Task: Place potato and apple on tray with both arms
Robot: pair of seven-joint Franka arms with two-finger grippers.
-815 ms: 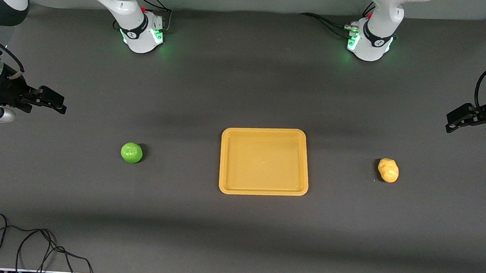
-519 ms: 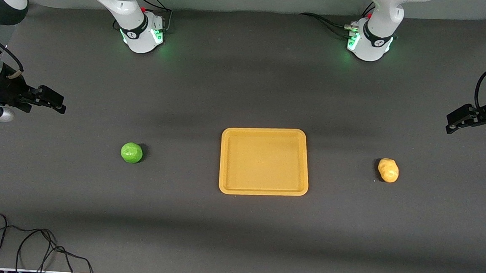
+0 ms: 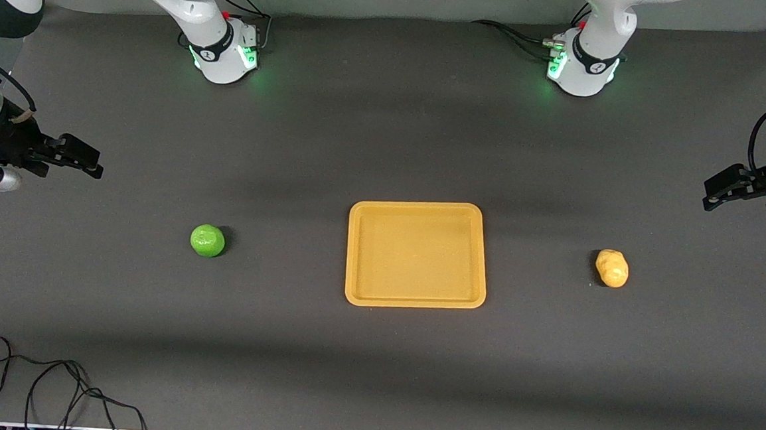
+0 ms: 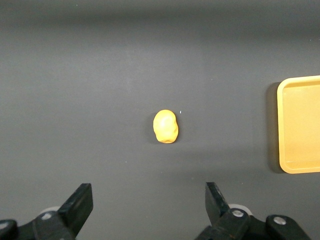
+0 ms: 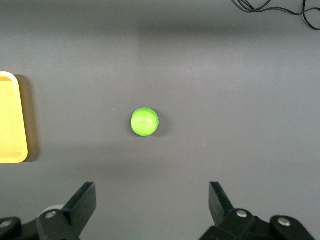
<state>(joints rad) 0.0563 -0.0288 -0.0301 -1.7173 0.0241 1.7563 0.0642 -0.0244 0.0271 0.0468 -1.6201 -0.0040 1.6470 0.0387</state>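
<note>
Nearby, cable [image 3: 46, 387] at table [image 3: 373, 374] edge; tray [image 3: 414, 301] between apple [image 3: 208, 240], potato [image 3: 612, 268]; fingers wide, empty.

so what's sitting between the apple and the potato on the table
Only the tray, and nothing lies in it. In the front view it sits between the apple and the potato, with bare dark table on each side of it.
</note>
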